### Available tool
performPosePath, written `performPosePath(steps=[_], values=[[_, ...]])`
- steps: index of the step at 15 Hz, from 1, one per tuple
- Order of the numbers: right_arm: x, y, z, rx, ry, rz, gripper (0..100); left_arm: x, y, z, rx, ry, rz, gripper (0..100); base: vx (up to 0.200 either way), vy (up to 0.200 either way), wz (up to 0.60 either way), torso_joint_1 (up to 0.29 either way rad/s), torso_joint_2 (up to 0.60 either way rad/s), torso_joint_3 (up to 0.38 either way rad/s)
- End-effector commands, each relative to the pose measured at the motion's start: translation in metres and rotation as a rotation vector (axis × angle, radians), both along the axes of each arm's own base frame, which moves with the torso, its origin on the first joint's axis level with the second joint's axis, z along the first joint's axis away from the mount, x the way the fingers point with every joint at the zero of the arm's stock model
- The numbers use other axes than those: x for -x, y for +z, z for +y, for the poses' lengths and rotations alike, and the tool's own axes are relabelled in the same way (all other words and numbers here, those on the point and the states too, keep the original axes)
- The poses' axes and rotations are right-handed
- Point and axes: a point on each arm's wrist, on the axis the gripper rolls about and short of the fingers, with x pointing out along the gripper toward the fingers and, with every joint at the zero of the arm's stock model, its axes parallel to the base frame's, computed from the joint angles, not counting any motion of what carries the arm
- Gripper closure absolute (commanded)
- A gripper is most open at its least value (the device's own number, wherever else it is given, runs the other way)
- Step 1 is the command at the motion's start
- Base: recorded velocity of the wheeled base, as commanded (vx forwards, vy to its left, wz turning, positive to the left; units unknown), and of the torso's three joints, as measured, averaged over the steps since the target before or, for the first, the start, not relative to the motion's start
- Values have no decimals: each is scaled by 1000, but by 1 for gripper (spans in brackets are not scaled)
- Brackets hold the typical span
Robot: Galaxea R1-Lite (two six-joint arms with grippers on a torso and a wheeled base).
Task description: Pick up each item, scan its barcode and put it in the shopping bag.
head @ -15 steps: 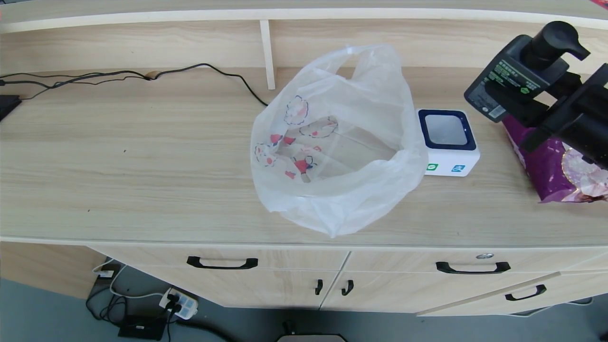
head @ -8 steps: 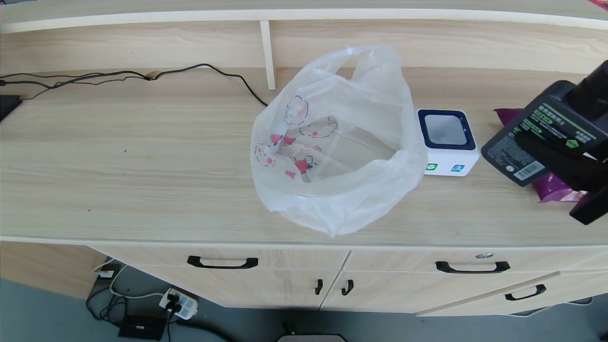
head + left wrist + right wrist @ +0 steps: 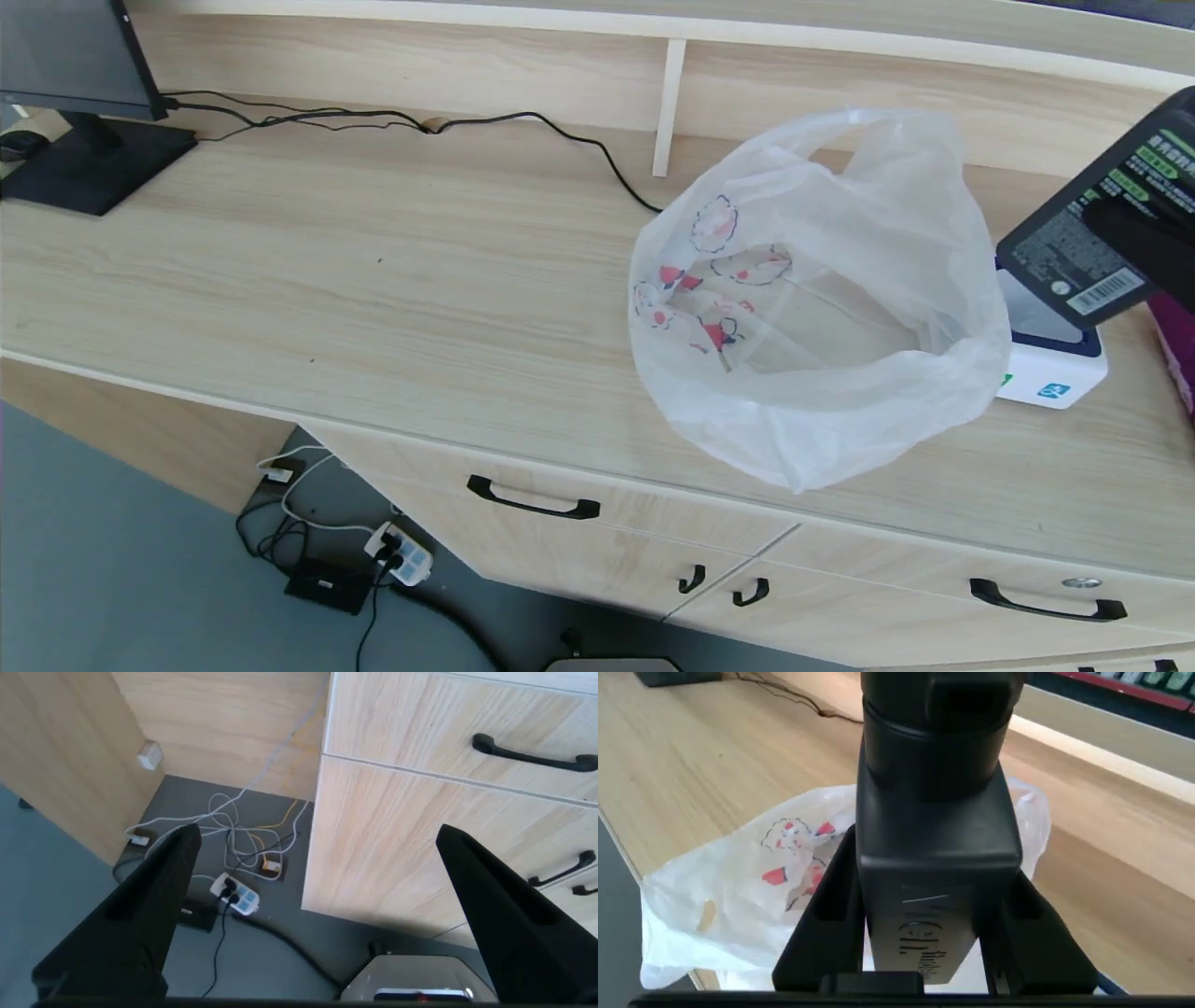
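Grip first: the right gripper is closed on a black bottle, with one finger pressed to each side of its body. Over the last half second the arm has carried the bottle from above the purple packet toward the scanner. In the head view the bottle's lower end now overlaps the scanner's window, just beside the bag. The head camera has also swung, so the whole counter sits differently in view and a monitor has come in at the far left. The bag and scanner themselves have not moved. How high the bottle hangs over the window is hard to judge from this angle.

The barcode label faces up toward the head camera, not down at the window. I judge the bottle to be on its way over the scanner to the bag, with no turn of the wrist to scan it before it goes in. The left gripper hangs low beside the drawers, fingers wide apart, holding nothing.

Counts: two grippers, one bottle, one packet waiting, one scanner, one bag standing open with no goods in it, one monitor.
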Motion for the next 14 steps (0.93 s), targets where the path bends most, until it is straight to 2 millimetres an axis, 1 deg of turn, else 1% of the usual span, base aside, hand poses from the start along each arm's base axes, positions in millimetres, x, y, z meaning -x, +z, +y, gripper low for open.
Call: performPosePath(steps=[1, 2, 3, 4, 5, 6, 8, 9, 10, 11, 13, 14], values=[[-11, 18, 1, -47, -31, -24, 100, 0, 0, 0, 1, 0, 2, 0, 0, 0, 600, -12, 2, 2], [-17, 26, 2, -64, -27, -36, 100, 0, 0, 0, 6, 0, 2, 0, 0, 0, 600, -7, 2, 7], [-18, 26, 3, -71, -20, -28, 100, 0, 0, 0, 7, 0, 2, 0, 0, 0, 0, 0, 0, 0], [-20, 22, 7, -83, 10, 3, 100, 0, 0, 0, 6, 0, 2, 0, 0, 0, 0, 0, 0, 0], [-21, 18, 18, -134, 84, 59, 100, 0, 0, 0, 7, 0, 2, 0, 0, 0, 0, 0, 0, 0], [-25, 12, 25, -180, 119, 120, 100, 0, 0, 0, 7, 0, 2, 0, 0, 0, 0, 0, 0, 0], [-31, 1, 31, -294, 123, 237, 100, 0, 0, 0, 7, 0, 2, 0, 0, 0, 0, 0, 0, 0], [-38, -1, 33, -343, 122, 280, 100, 0, 0, 0, 7, 0, 2, 0, 0, 0, 0, 0, 0, 0], [-48, -1, 38, -363, 131, 306, 100, 0, 0, 0, 7, 0, 2, 0, 0, 0, 0, 0, 0, 0], [-56, -3, 48, -370, 158, 339, 100, 0, 0, 0, 7, 0, 2, 0, 0, 0, 0, 0, 0, 0], [-61, -16, 58, -423, 170, 431, 100, 0, 0, 0, 7, 0, 2, 0, 0, 0, 0, 0, 0, 0], [-63, -17, 60, -447, 172, 449, 100, 0, 0, 0, 7, 0, 2, 0, 0, 0, 0, 0, 0, 0]])
